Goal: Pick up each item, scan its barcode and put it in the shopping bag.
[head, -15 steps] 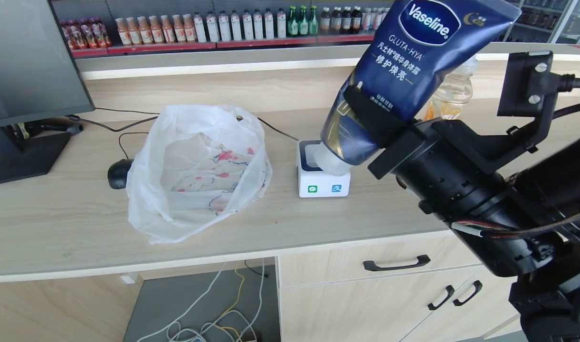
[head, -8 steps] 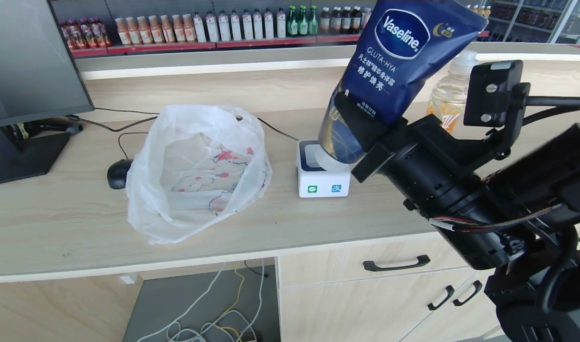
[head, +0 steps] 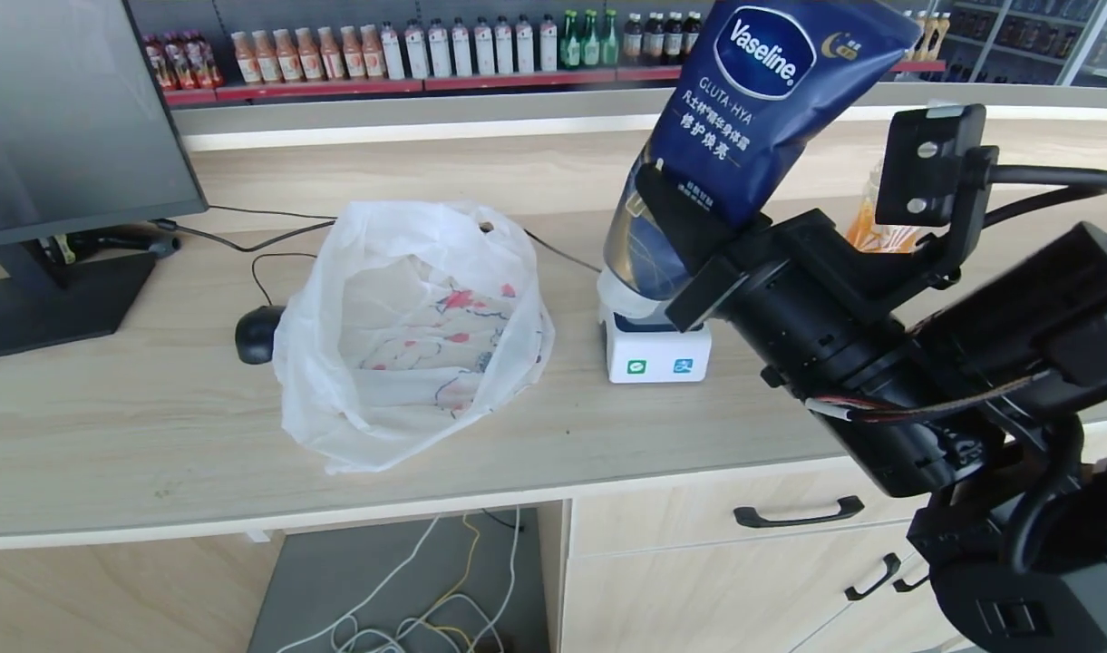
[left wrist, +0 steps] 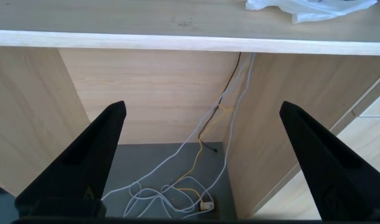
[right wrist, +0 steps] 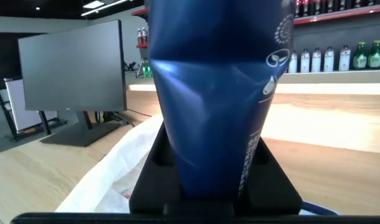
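Observation:
My right gripper (head: 675, 240) is shut on a dark blue lotion tube (head: 743, 118), held cap-down above the small white barcode scanner (head: 657, 349) on the counter. The tube's white cap hangs just over the scanner's top. In the right wrist view the lotion tube (right wrist: 217, 93) stands between the black fingers (right wrist: 158, 155). The white plastic shopping bag (head: 417, 326) lies open on the counter to the scanner's left. My left gripper (left wrist: 202, 162) is open in front of the counter's front edge, nothing between its fingers (left wrist: 78, 168).
A black mouse (head: 256, 333) lies left of the bag, a monitor (head: 72, 109) stands at the far left. A bottle with yellow liquid (head: 879, 231) sits behind my right arm. Drawers (head: 793, 517) front the counter at right. Cables (left wrist: 196, 155) hang under the counter.
The head camera shifted, so the scene slid right. My right gripper with the tube moved left with the rest of me, its cap still over the scanner's top.

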{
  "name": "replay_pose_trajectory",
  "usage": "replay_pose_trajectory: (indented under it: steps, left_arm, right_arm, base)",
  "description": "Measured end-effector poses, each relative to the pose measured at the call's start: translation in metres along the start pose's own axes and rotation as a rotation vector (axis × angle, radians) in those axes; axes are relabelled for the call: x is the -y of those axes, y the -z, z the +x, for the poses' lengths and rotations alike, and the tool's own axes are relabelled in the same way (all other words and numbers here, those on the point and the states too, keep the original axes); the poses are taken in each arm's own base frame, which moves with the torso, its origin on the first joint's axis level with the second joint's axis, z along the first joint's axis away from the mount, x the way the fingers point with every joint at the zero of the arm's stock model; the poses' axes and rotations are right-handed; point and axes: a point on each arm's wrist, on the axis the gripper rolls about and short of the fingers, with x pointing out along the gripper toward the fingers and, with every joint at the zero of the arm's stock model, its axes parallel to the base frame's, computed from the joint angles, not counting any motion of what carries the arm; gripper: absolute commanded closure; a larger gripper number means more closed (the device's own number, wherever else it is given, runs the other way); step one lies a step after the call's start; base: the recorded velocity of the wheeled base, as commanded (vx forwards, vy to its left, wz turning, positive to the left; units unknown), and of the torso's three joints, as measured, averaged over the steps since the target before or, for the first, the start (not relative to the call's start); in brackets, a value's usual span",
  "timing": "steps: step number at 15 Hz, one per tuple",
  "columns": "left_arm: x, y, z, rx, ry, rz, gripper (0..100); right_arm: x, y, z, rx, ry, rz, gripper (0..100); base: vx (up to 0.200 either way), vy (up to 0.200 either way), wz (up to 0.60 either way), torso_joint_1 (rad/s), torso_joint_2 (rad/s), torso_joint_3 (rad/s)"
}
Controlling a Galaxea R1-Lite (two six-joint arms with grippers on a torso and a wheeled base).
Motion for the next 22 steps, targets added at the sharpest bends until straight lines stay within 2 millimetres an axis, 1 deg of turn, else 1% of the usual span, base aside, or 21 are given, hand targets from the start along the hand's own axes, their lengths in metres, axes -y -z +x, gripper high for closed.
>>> replay_pose_trajectory:
  steps: [6,10,12,13,14,18,20,22]
  left_arm:
    - [0.0,0.0,0.0,0.0,0.0,0.0,0]
    - [0.0,0.0,0.0,0.002,0.0,0.001,0]
    - [0.0,0.0,0.0,0.002,0.0,0.001,0]
    - [0.0,0.0,0.0,0.002,0.0,0.001,0]
    - [0.0,0.0,0.0,0.001,0.0,0.001,0]
    - [0.0,0.0,0.0,0.002,0.0,0.001,0]
    - [0.0,0.0,0.0,0.002,0.0,0.001,0]
    - [0.0,0.0,0.0,0.002,0.0,0.001,0]
  right_arm:
    - [0.001,-0.001,0.0,0.002,0.004,-0.002,100]
    - [0.001,0.001,-0.002,-0.009,-0.003,-0.022,100]
    - [-0.004,0.007,-0.003,-0.065,-0.023,-0.019,100]
    - [-0.002,0.009,-0.002,-0.09,-0.02,-0.02,100]
    - [0.001,0.01,0.0,-0.115,-0.011,-0.025,100]
    - [0.001,0.014,0.011,-0.153,-0.016,-0.023,100]
    - [0.002,0.021,0.019,-0.15,-0.011,-0.009,100]
    - [0.009,0.033,0.035,-0.136,0.008,-0.009,100]
  base:
    - [0.0,0.2,0.0,0.003,0.0,0.004]
    - [0.0,0.0,0.0,0.0,0.0,0.0]
    - [0.0,0.0,0.0,0.0,0.0,0.0]
    - [0.0,0.0,0.0,0.0,0.0,0.0]
    - [0.0,0.0,0.0,0.0,0.0,0.0]
    - [0.0,0.0,0.0,0.0,0.0,0.0]
    - [0.0,0.0,0.0,0.0,0.0,0.0]
    - [0.0,0.0,0.0,0.0,0.0,0.0]
